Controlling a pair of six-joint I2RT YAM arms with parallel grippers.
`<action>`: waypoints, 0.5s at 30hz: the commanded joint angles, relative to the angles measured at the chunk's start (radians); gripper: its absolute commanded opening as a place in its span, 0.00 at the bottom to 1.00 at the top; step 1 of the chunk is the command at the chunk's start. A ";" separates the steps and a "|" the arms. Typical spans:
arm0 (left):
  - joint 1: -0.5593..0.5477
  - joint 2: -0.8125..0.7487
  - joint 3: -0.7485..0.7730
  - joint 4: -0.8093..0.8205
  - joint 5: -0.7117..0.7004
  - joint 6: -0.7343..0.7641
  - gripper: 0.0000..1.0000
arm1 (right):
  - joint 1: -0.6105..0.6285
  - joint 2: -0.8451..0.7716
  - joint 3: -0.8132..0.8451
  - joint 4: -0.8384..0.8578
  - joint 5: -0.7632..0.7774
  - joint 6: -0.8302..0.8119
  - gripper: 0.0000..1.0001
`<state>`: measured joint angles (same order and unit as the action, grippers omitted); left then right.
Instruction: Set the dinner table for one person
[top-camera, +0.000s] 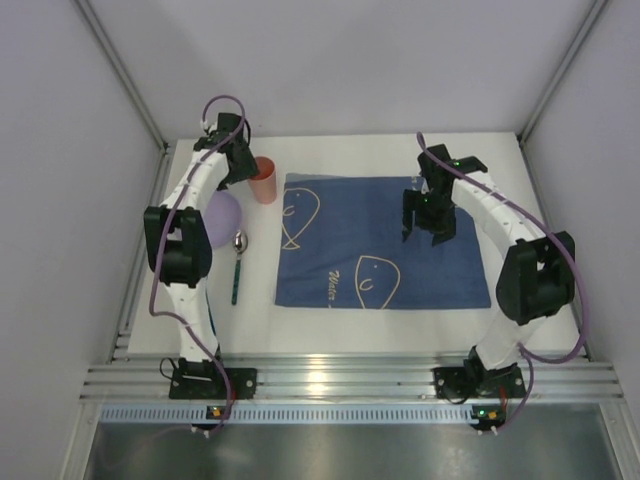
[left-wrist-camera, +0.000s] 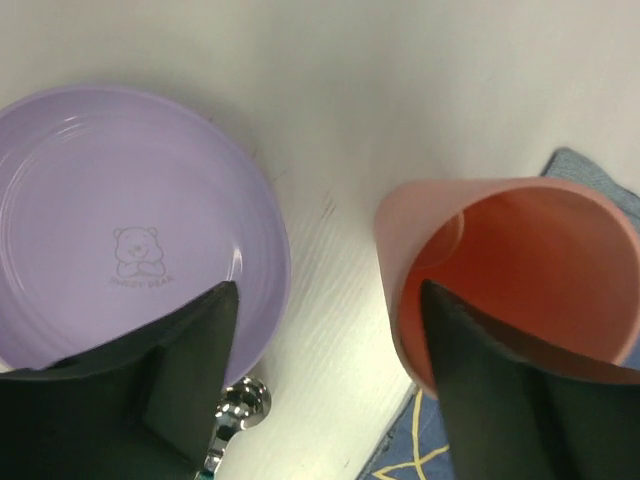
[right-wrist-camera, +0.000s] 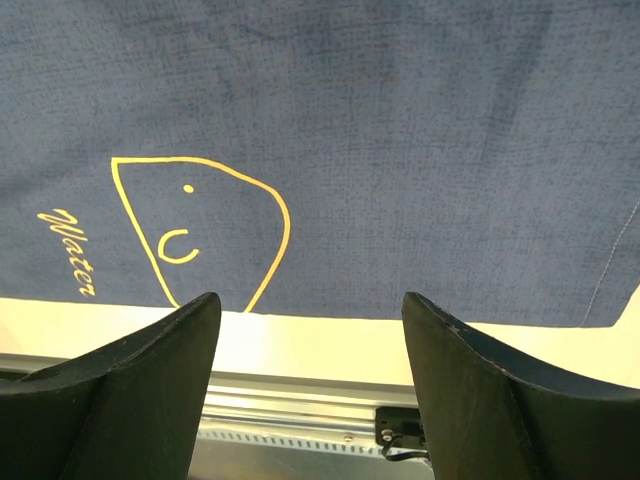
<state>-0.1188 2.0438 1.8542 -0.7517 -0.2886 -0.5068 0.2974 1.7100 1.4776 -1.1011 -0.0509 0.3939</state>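
Wide-open empty left tool (left-wrist-camera: 328, 290) at smooth coral cup (left-wrist-camera: 520, 270), wide-open empty right tool (right-wrist-camera: 310, 300) above woven blue cloth (right-wrist-camera: 400, 130)

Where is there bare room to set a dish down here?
Bare: the dark-blue fish-print cloth, and the white tabletop strip beyond it. Crowded: left of the cloth, where lilac plastic plate, coral cup, green-handled spoon and left gripper cluster.

Crowded left, open right

The left claw (left-wrist-camera: 328, 300) hangs between purple plate (left-wrist-camera: 120, 220) and orange cup (left-wrist-camera: 510, 270), with only a narrow strip of white surface (left-wrist-camera: 330, 150) between them and a spoon (left-wrist-camera: 240, 405) just beside. Under the right claw (right-wrist-camera: 310, 300), flat blue cloth (right-wrist-camera: 400, 120) lies open
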 joint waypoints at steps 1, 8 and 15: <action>0.010 0.056 0.065 0.048 0.035 0.021 0.73 | 0.028 0.017 0.061 -0.009 0.017 0.013 0.73; 0.007 0.104 0.146 0.048 0.127 0.010 0.00 | 0.063 0.046 0.146 0.004 -0.004 -0.006 0.75; -0.041 -0.019 0.200 0.054 0.216 0.077 0.00 | 0.183 0.184 0.528 0.029 -0.163 -0.052 0.78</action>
<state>-0.1310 2.1395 1.9694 -0.7212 -0.1482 -0.4755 0.4171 1.8492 1.8294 -1.1168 -0.1146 0.3664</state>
